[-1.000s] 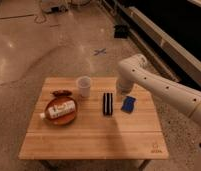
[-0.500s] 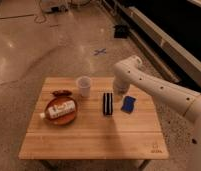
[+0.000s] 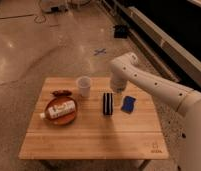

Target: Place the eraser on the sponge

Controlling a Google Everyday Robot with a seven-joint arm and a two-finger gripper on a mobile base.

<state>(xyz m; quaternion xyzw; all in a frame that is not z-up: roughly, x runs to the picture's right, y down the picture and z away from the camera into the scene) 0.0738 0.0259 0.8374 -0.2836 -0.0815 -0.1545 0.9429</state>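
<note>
The eraser [image 3: 108, 104] is a dark block with a pale stripe, lying at the middle of the wooden table [image 3: 94, 135]. Just to its right, a little apart from it, lies the blue sponge [image 3: 128, 103]. My white arm [image 3: 154, 87] reaches in from the right and bends down over the table. The gripper [image 3: 118, 90] hangs at its end, just behind and above the gap between eraser and sponge. Nothing shows in its grasp.
A white cup [image 3: 83, 85] stands left of the eraser near the table's far edge. At the table's left a red plate [image 3: 61, 110] holds a lying bottle, with a small dark red object [image 3: 61, 92] behind it. The floor around is polished concrete.
The arm has swung a little to the left, bringing the gripper closer over the eraser. The eraser, sponge and other objects have not moved.
</note>
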